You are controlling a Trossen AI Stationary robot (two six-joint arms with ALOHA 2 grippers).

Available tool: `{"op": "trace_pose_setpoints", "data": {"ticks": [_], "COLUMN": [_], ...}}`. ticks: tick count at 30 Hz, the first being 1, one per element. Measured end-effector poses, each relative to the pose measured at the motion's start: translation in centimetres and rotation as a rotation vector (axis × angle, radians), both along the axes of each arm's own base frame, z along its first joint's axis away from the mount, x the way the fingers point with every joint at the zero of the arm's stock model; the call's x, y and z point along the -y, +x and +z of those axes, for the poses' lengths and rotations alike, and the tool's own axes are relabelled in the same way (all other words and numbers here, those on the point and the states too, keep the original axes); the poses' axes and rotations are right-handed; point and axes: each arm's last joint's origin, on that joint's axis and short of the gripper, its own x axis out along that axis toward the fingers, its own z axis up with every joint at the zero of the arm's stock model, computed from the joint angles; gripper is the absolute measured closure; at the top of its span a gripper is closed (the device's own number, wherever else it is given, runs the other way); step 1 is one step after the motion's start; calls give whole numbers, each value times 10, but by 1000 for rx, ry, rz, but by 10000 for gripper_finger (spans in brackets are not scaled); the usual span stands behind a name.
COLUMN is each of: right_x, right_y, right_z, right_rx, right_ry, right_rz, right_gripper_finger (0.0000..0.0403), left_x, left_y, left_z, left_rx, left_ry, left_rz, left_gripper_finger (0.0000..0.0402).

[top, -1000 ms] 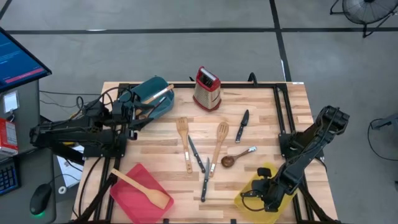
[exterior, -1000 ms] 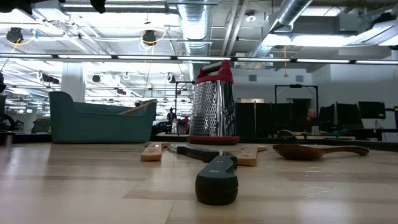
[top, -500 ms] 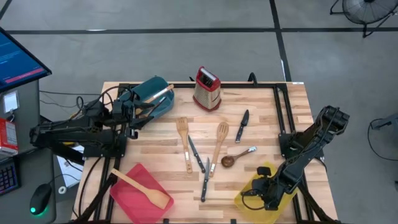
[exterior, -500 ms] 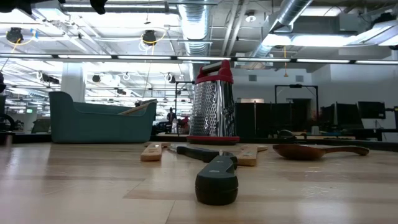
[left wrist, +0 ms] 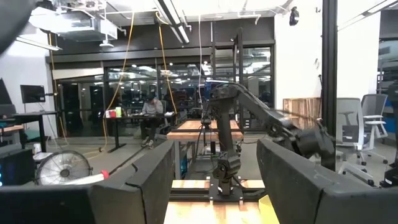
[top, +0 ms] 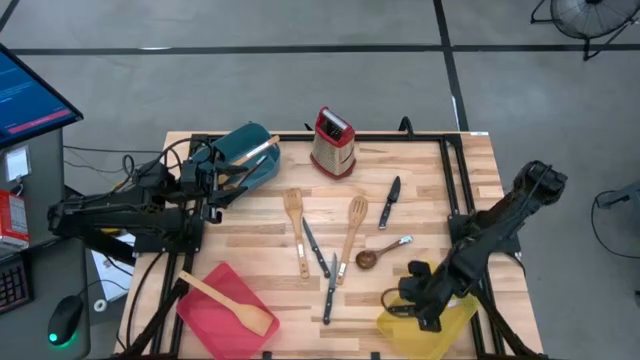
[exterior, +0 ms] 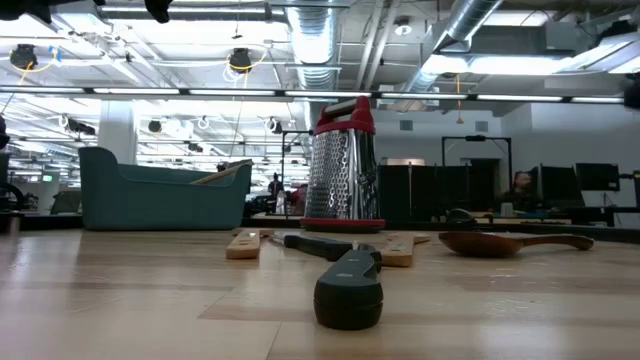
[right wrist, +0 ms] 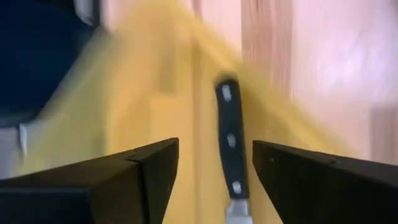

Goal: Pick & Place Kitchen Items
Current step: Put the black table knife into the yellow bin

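The jaws of the right gripper (right wrist: 208,180) stand spread with nothing between them, hanging over the yellow bin (top: 452,318) at the table's near right corner. Below them a black-handled knife (right wrist: 231,140) lies inside that bin — delivered, by the look of it.

So the drop seems finished, and the next move is likely to lift clear of the yellow bin and reach toward the loose utensils beyond it: the small wooden spoon (top: 383,250) nearest, then the knives (top: 322,262) and the slotted spatulas (top: 353,228) toward the table's middle. Thin, flat handles call for a low, square approach.

The right arm folds down steeply, its wrist bent over the yellow bin.

The left gripper (left wrist: 214,186) waits far across the table from the yellow bin, jaws apart and empty.
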Motion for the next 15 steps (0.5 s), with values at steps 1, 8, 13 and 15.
{"op": "trace_pose_setpoints", "data": {"ticks": [1, 8, 13, 15], "right_x": [5, 56, 107, 126], "right_y": [3, 25, 34, 36], "right_z": [9, 62, 75, 73], "right_rx": [30, 334, 409, 359], "right_ry": [4, -178, -329, -318], "right_rz": [6, -71, -436, -589], "right_gripper_finger": [190, 206, 217, 217], "left_x": [0, 0, 0, 0], "left_y": [0, 0, 0, 0], "left_z": [0, 0, 0, 0], "left_rx": [0, 0, 2, 2], "left_ry": [1, -1, -21, -25], "left_rz": [0, -1, -7, -8], "left_gripper_finger": [190, 190, 190, 190]}}
